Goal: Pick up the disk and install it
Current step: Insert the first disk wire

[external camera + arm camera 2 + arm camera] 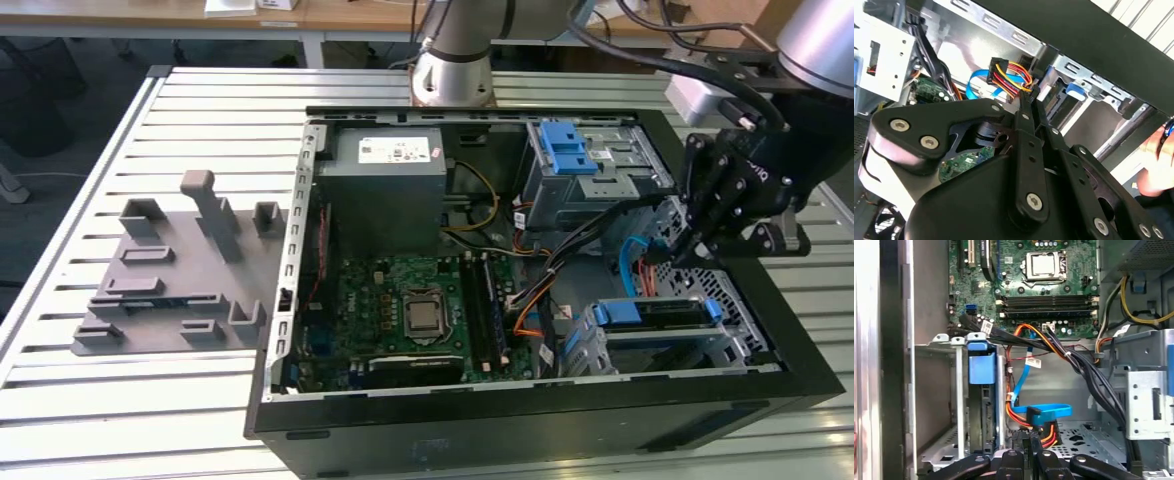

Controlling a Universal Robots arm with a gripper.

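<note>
The disk [650, 313] sits slotted in the metal drive cage [727, 345] at the case's corner nearest the exterior view's right, its blue bracket facing out. In the first wrist view the disk [985, 410] stands on edge in that cage under its blue bracket tab. My gripper [683, 245] hangs inside the case just beside the cage. In both wrist views its fingertips [1029, 100] are shut on a cable connector [1040, 427] with a bundle of red, orange and yellow wires [1010, 75] and a blue flat cable [1046, 412].
The open computer case [534, 420] holds a green motherboard [414, 300], a grey power supply box [387, 180] and an upper cage with a blue latch [567, 150]. Black cable bundles [1089, 375] cross near the gripper. A grey fixture [174, 280] lies on the slatted table. A person's hand [1159, 155] is outside the case.
</note>
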